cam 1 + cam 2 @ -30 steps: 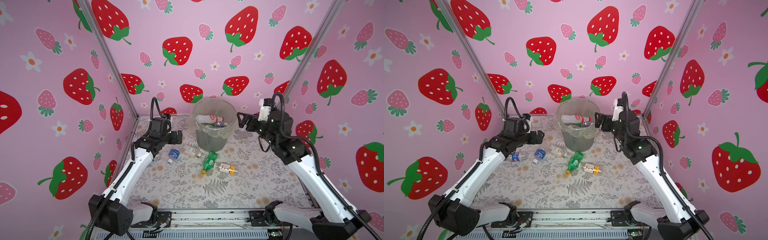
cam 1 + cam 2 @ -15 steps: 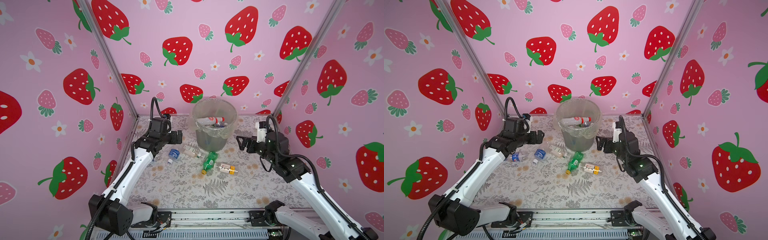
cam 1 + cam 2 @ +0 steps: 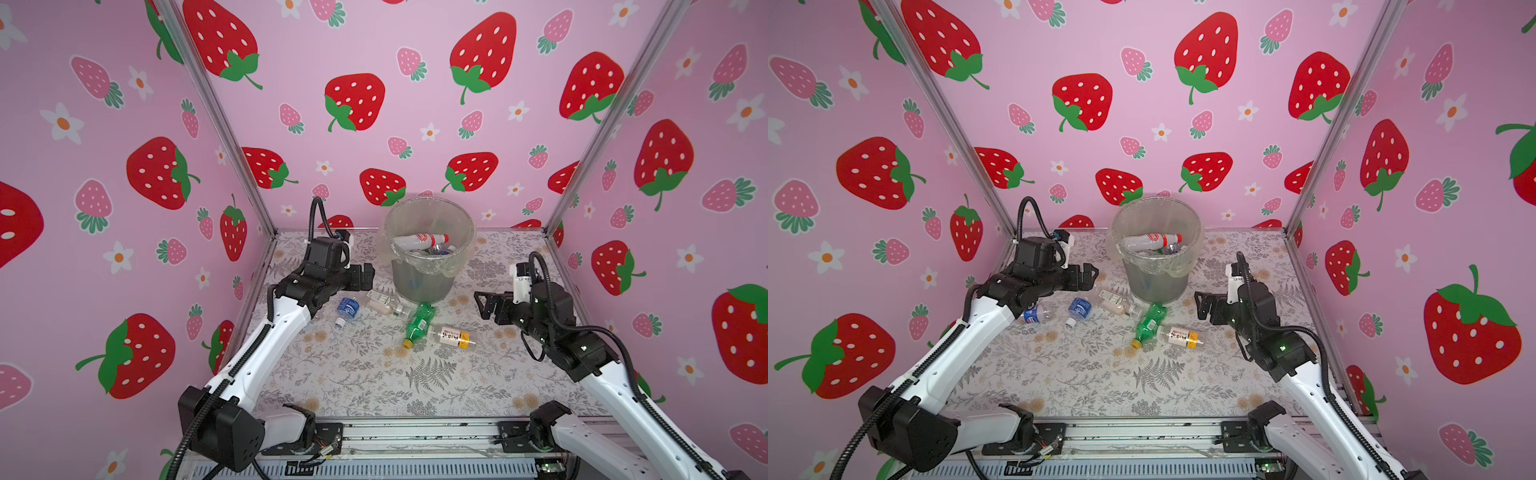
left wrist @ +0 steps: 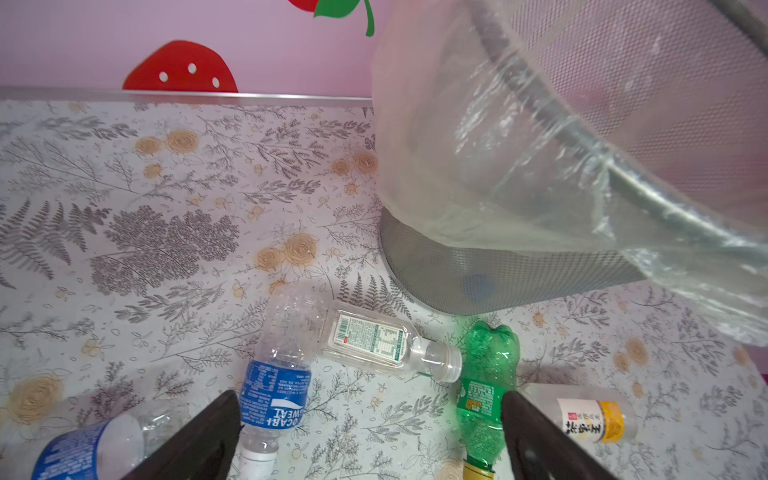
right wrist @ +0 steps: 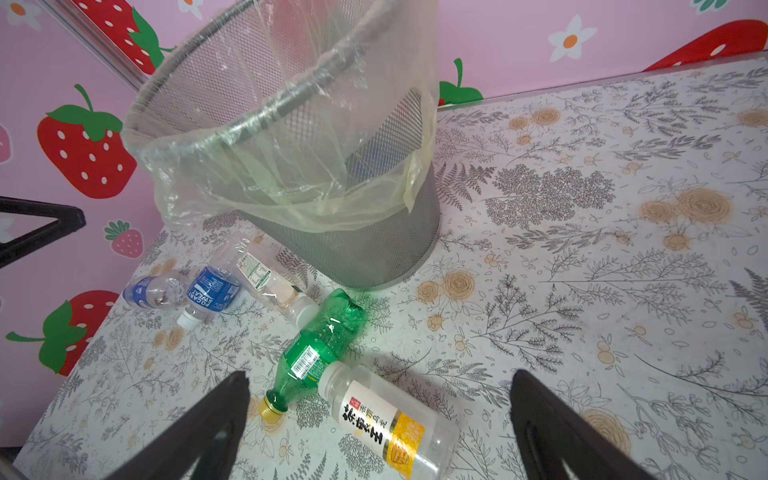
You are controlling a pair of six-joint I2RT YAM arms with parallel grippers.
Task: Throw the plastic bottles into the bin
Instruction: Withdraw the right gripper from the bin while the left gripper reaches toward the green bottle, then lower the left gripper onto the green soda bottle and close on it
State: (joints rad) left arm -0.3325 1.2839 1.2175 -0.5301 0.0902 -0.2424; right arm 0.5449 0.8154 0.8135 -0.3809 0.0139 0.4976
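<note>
Five bottles (image 5: 320, 340) near bin (image 5: 374, 245), one blue label (image 5: 214, 293) reading POCARI SWEAT

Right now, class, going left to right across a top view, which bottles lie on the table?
Clear blue-label bottle → Pocari Sweat bottle → white-label bottle → green bottle → yellow-label bottle.

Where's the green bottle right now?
In both top views the green bottle lies on the table mid-scene, just in front of the bin, with the yellow-labelled bottle beside its cap end on the right.
</note>
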